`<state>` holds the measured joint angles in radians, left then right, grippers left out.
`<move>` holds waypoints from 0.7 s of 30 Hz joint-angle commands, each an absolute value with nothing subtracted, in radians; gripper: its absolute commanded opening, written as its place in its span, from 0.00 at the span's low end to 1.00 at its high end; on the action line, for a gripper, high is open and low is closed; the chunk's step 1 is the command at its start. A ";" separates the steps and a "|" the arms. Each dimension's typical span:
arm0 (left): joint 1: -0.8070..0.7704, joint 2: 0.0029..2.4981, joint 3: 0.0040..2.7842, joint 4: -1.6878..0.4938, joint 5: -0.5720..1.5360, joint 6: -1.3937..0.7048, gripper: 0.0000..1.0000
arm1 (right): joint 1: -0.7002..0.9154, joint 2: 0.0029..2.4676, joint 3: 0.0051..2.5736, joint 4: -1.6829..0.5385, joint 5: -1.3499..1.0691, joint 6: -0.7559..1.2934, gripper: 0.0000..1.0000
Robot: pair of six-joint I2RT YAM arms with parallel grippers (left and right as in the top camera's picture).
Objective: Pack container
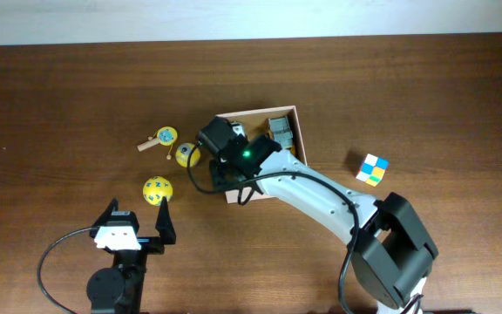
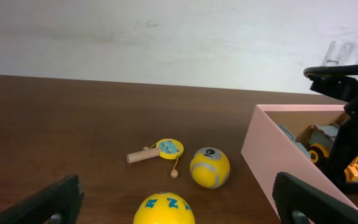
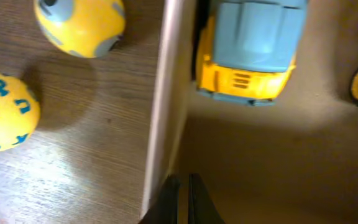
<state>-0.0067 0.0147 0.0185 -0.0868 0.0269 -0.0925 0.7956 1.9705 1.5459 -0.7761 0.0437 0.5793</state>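
The container (image 1: 260, 112) is a shallow cardboard box with pink walls and a tan inside, at the table's middle. It holds a blue and yellow toy truck (image 3: 250, 50) and other toys. My right gripper (image 1: 232, 181) is over the box's left front part. In the right wrist view its fingers (image 3: 183, 200) are shut, just inside the left wall (image 3: 166, 93), with nothing seen between them. A yellow lettered ball (image 1: 157, 190), a yellow and grey ball (image 1: 187, 155) and a wooden rattle (image 1: 159, 138) lie left of the box. My left gripper (image 1: 138, 228) is open and empty, near the lettered ball (image 2: 164, 210).
A colour cube (image 1: 372, 169) lies right of the box. The box wall (image 2: 278, 155) stands at the right of the left wrist view, with the right arm (image 2: 347, 87) above it. The table's far edge meets a pale wall.
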 commanded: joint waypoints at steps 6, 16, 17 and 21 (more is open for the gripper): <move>-0.002 0.006 0.014 -0.088 0.038 -0.073 0.99 | 0.812 1.983 1.536 -0.738 0.051 0.704 0.04; -0.002 0.006 0.014 -0.088 0.038 -0.073 0.99 | 0.811 1.983 1.536 -0.672 0.038 0.834 0.04; -0.002 0.006 0.014 -0.088 0.038 -0.073 0.99 | 0.811 1.983 1.536 -0.669 0.037 0.848 0.04; -0.002 0.006 0.014 -0.088 0.038 -0.073 0.99 | 0.811 1.983 1.536 -0.660 0.038 0.874 0.04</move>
